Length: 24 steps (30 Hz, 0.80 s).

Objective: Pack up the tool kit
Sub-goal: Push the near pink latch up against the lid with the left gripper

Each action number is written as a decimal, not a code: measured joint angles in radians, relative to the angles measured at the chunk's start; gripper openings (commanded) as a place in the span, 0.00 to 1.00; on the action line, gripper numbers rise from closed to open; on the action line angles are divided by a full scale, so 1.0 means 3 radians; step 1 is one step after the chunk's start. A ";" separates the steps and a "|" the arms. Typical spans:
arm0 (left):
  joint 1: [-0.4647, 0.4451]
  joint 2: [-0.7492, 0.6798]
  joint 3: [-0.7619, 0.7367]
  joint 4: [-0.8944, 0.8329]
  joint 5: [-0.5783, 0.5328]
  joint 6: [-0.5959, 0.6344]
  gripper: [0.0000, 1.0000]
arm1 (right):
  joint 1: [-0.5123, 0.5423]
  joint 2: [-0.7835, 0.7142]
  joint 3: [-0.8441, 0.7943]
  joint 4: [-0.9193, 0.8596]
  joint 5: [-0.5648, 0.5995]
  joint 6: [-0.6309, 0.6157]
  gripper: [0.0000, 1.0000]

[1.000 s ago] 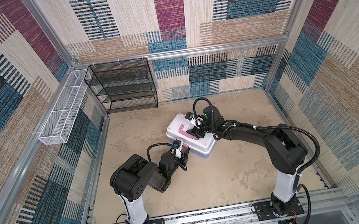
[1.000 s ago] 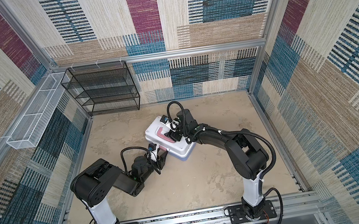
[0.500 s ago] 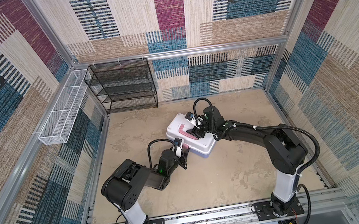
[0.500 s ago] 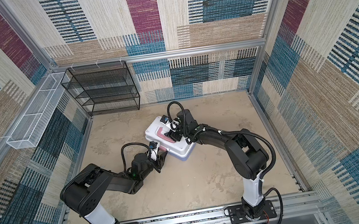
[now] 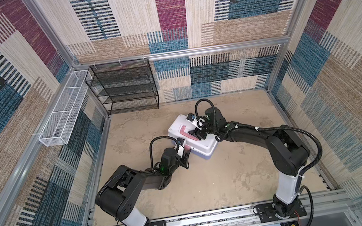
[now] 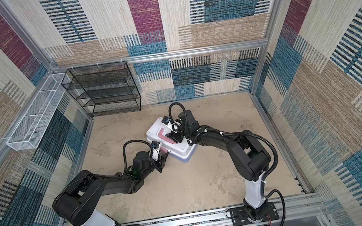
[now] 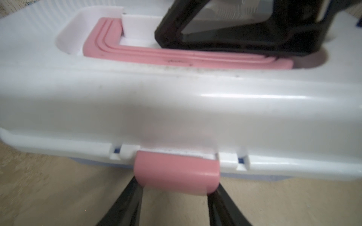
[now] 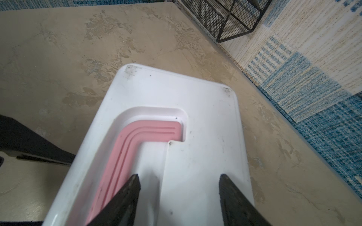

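Closed tool kit [image 5: 177,127] [image 6: 156,131] central on table [image 5: 208,186], whole only in both top views. Via left wrist alone: left gripper [image 7: 176,189] straddling latch [image 7: 177,170], tips hidden, pinch unclear. Via right wrist alone: right gripper [image 8: 178,177] spread over lid [image 8: 205,109], beside handle [image 8: 127,144].

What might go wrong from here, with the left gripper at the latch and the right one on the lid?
The left gripper has its fingertips under the pink latch, so they may slip off it. The open right gripper has one finger in the recess of the lid beside the handle and could snag it. The tool kit stands loose, so a push may slide it.
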 measured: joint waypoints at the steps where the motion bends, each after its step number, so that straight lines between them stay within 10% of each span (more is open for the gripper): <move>1: 0.0000 -0.0019 0.0023 -0.0074 -0.0001 0.0009 0.38 | 0.0000 0.0000 -0.0003 0.0005 0.0000 0.0000 0.65; 24: 0.0001 -0.0210 0.0493 -0.1241 -0.0001 0.0031 0.36 | -0.0001 -0.0013 -0.0069 0.0125 0.0011 0.0047 0.65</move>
